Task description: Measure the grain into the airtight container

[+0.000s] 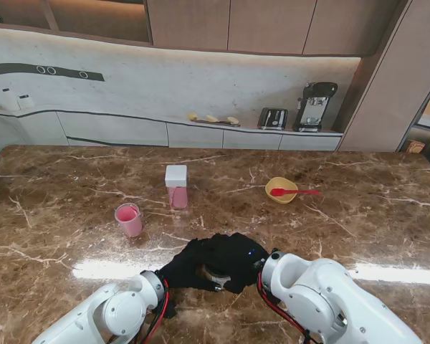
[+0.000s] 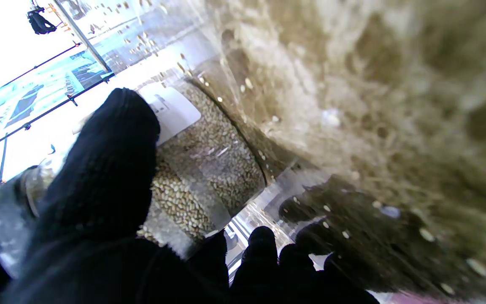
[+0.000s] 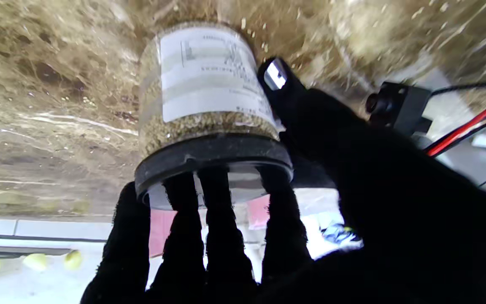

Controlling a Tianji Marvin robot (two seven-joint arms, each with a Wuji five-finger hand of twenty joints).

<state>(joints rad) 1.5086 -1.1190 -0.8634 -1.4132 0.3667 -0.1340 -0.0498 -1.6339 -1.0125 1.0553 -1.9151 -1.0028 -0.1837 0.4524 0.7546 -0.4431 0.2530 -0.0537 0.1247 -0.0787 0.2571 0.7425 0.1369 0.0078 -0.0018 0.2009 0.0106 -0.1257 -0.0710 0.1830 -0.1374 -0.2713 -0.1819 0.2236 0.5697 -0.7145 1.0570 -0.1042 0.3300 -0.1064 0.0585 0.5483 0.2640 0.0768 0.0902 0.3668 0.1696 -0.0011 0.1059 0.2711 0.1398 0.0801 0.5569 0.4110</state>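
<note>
Marble table — grain jar gripped by left hand, lid by right hand — probably weighty, slick; best held round the body.

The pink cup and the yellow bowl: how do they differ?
The pink cup is tall, narrow and stands to the left; the yellow bowl is low, wide and sits to the right. The bowl holds a red spoon; the cup holds no utensil. Both rest upright on the marble table.
</note>
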